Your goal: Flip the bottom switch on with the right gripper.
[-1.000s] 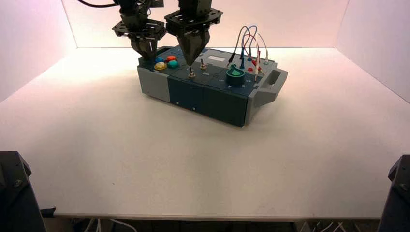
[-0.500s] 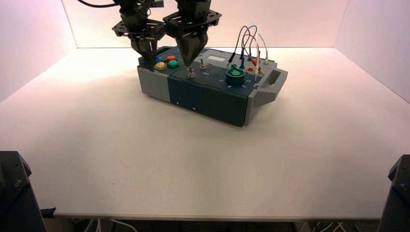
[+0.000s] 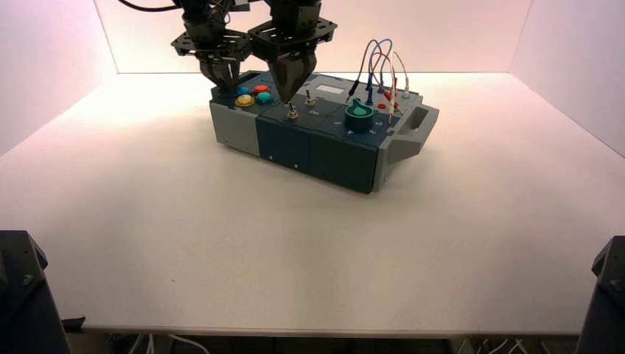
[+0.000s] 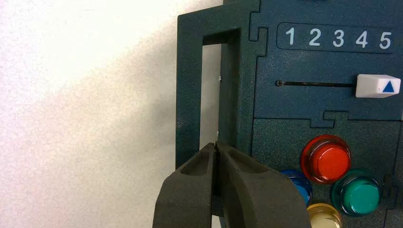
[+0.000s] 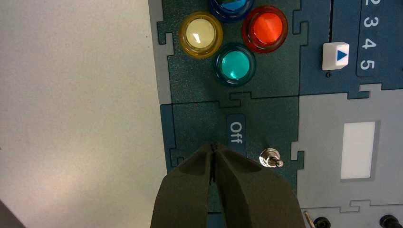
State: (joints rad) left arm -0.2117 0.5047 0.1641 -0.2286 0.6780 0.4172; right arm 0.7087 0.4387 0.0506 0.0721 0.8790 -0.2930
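Bright, pinkish-white light across the high view's tabletop (image 3: 309,243), with soft shadows around the box (image 3: 324,147).

"Off" on dk label plate (image 5: 236,135), nr the teal btn (image 5: 235,65). "1 2 3 4 5" on blue slider panel (image 4: 328,59), nr same btn, past red btn (image 4: 332,160).

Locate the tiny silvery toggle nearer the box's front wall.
High view: the silvery toggle stands just below the black right gripper's tip, near the box's front edge.
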